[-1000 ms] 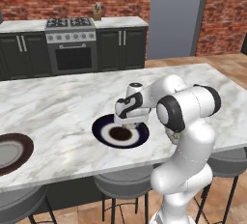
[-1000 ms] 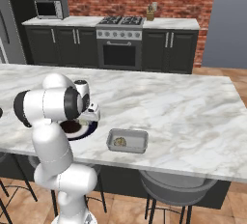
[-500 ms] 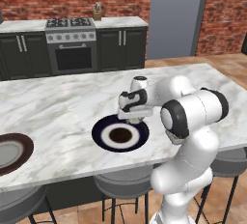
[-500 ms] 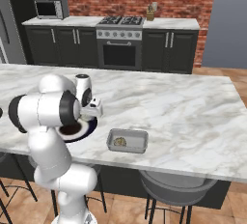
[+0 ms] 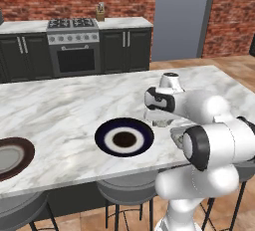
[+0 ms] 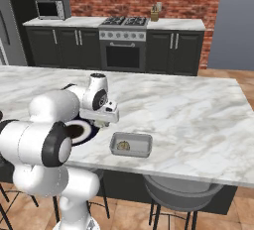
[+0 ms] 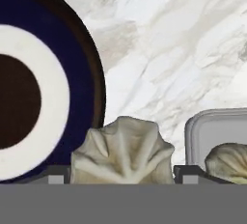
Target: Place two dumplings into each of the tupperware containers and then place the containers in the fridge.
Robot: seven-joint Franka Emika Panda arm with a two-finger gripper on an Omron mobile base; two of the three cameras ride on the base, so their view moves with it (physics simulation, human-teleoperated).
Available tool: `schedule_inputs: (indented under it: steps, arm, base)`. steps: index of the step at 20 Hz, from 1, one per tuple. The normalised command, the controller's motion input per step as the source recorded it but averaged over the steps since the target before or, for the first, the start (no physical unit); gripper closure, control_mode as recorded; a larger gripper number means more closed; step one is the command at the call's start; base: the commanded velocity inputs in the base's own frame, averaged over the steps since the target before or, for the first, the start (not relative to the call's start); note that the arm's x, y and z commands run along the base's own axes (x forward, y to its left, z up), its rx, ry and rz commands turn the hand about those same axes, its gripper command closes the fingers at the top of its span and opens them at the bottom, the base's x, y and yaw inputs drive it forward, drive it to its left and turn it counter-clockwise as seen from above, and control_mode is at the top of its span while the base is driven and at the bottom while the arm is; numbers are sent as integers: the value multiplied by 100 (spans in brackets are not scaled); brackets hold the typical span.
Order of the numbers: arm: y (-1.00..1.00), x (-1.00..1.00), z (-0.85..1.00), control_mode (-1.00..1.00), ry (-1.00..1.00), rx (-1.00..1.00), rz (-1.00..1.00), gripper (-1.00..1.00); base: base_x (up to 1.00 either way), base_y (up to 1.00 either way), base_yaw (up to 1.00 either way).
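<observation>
In the hand view a pale pleated dumpling [image 7: 123, 150] sits between my fingertips [image 7: 57, 175], and my gripper [image 7: 123, 175] is shut on it. It hangs above the marble, between the dark blue plate [image 7: 72, 73] and a translucent grey tupperware container [image 7: 212, 126] that holds another dumpling [image 7: 226, 162]. From the right base view the gripper [image 6: 103, 117] is just left of the container [image 6: 131, 144], which has a dumpling [image 6: 123, 145] inside. The left base view shows the gripper [image 5: 162, 120] at the plate's [image 5: 124, 138] right edge. The fridge [image 6: 11, 40] stands at the far left.
A second round dark-rimmed plate [image 5: 10, 158] lies at the island's left end. Stools [image 6: 181, 197] stand under the island's near edge. A black oven [image 5: 74, 56] and dark cabinets line the back wall. Bare marble stretches to the right of the container.
My gripper has risen off the blue plate and moved right toward the container, carrying the dumpling with it.
</observation>
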Motion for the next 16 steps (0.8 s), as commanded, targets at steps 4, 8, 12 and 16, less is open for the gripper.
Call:
schedule_inputs:
  steps: [4,8,12,16]
  arm:
    - [-100,-52,0,-100,0,0,-2,100]
    - [-99,-10,0,-100,3,0,-1,100]
    - [-87,16,0,-100,5,0,0,100]
    - [-47,21,-6,-100,5,0,0,100]
  base:
    - [0,0,0]
    - [0,0,0]
    - [0,0,0]
    - [0,0,0]
